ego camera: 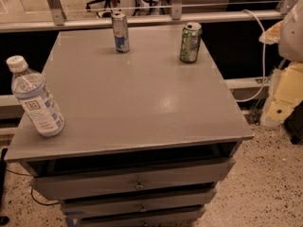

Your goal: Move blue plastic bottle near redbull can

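Observation:
The blue plastic bottle (37,98) is clear with a white cap and a pale blue-white label. It stands upright at the front left corner of the grey cabinet top (142,98). The redbull can (120,32), slim and silver-blue, stands upright at the back of the top, left of centre. My gripper (285,91) is at the right edge of the view, off the cabinet's right side, far from the bottle and holding nothing that I can see.
A wider green-and-white can (190,42) stands at the back right of the top. The cabinet has several drawers (137,183) below its front edge. A rail (142,20) and glass run behind it. A white cable (262,56) hangs at the right.

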Motion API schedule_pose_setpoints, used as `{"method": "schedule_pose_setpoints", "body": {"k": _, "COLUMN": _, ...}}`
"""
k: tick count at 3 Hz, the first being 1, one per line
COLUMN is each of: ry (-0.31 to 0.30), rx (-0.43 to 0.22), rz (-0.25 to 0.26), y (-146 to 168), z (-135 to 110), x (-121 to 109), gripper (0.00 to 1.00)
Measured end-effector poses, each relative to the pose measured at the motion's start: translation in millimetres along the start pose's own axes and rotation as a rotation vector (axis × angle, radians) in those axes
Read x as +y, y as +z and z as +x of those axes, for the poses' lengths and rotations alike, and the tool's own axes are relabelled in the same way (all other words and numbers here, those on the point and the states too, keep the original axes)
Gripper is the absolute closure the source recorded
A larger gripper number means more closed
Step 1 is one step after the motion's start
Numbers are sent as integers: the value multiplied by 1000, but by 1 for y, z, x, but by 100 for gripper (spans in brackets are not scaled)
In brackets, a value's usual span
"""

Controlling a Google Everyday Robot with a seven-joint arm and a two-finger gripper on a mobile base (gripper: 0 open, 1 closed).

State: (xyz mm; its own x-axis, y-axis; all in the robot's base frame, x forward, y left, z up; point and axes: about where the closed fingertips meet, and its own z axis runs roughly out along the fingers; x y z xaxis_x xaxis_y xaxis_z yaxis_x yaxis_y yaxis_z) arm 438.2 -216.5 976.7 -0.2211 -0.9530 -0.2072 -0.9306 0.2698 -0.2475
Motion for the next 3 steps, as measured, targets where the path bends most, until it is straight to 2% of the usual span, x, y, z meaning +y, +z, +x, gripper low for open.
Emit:
{"method": "schedule_pose_setpoints", "body": {"k": 1, "ry": 0, "rx": 0, "rz": 0, "y": 0, "z": 0, "x": 0, "gripper": 0}}
{"method": "schedule_pose_setpoints", "body": {"k": 2, "ry": -5, "rx": -43, "rz": 4, "y": 8, "z": -8, "x": -2, "gripper": 0}}
{"method": "schedule_pose_setpoints", "body": {"k": 3, "ry": -26, "rx": -181, "rz": -27, "y": 40, "z": -33, "x": -10, "gripper": 0}}
